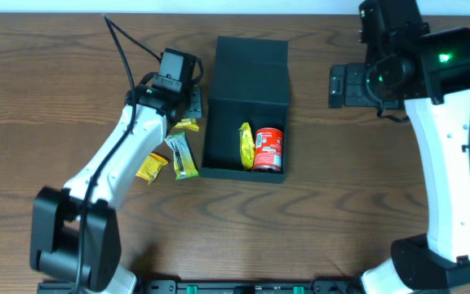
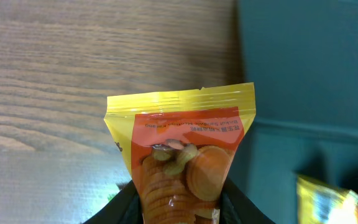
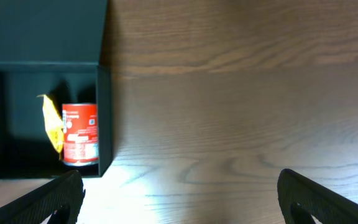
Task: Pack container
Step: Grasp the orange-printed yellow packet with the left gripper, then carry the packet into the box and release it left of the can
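Observation:
The dark teal-black container point(image 1: 247, 106) stands open mid-table with its flap lid folded back; it shows at the right of the left wrist view point(image 2: 303, 74) and at the left of the right wrist view point(image 3: 39, 37). Inside lie a red can point(image 1: 268, 148) and a yellow packet point(image 1: 246, 145). My left gripper point(image 1: 188, 122) is shut on a yellow-orange snack packet point(image 2: 182, 149) just left of the container's wall. My right gripper point(image 3: 179, 199) is open and empty over bare table right of the container.
Two more snack packets lie on the table left of the container: a greenish one point(image 1: 181, 156) and a yellow one point(image 1: 150, 167). The right arm's base point(image 1: 431, 261) stands at the front right, the left arm's base point(image 1: 72, 245) at the front left.

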Robot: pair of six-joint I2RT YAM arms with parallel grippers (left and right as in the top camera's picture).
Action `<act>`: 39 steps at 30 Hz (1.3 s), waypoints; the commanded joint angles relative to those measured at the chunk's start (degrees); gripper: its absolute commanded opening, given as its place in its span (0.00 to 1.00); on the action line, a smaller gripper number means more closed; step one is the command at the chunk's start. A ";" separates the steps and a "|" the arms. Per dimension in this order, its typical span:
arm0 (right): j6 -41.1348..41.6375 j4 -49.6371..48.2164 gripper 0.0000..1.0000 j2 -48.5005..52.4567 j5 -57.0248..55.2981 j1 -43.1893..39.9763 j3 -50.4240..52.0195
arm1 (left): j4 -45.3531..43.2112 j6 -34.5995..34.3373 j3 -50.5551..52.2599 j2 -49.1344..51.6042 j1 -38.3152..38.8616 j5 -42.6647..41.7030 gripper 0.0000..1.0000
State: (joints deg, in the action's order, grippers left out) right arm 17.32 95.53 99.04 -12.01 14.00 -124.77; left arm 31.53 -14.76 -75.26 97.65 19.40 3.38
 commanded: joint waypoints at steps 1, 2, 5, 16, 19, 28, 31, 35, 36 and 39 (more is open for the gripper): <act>-0.90 0.00 0.99 -0.92 -0.61 -1.03 -0.76 | 1.92 -0.31 -0.39 -3.85 2.01 0.02 0.34; -0.90 -0.02 0.99 -0.92 -0.61 -1.09 -0.76 | 2.73 -0.90 -0.39 -4.48 2.60 -0.02 0.34; -0.87 -0.22 0.99 -0.92 -0.61 -1.07 -0.76 | 4.74 -3.82 -0.39 -5.62 4.81 -0.22 0.33; -0.90 -0.55 0.99 -0.92 0.48 -1.07 -0.76 | 4.04 -7.19 -0.26 -3.89 12.26 0.22 0.32; -0.90 -0.55 0.99 -0.92 0.48 -1.07 -0.76 | 4.02 -8.41 -0.26 -1.51 12.83 0.17 0.32; -0.94 -0.42 0.99 -0.92 0.46 -1.07 -0.76 | 0.26 -9.66 -0.26 5.22 14.08 -0.70 0.32; -1.11 -0.39 0.99 -0.92 0.46 -1.07 -0.76 | -0.28 -9.73 -0.26 7.32 14.84 -1.51 0.31; -1.75 -0.39 0.99 -0.92 0.44 -1.07 -0.76 | -0.31 -9.77 -0.26 9.94 15.91 -1.51 0.31; -1.77 -0.42 0.99 -0.92 0.42 -1.07 -0.76 | -0.31 -9.77 -0.26 10.45 16.04 -1.49 0.32; -1.79 -0.44 0.99 -0.92 0.44 -1.07 -0.76 | -0.35 -10.16 -0.26 11.04 16.26 -1.51 0.32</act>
State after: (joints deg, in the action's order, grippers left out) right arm 16.69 95.04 99.04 -11.38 13.39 -124.77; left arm 31.24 -24.16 -75.26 108.03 35.44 1.83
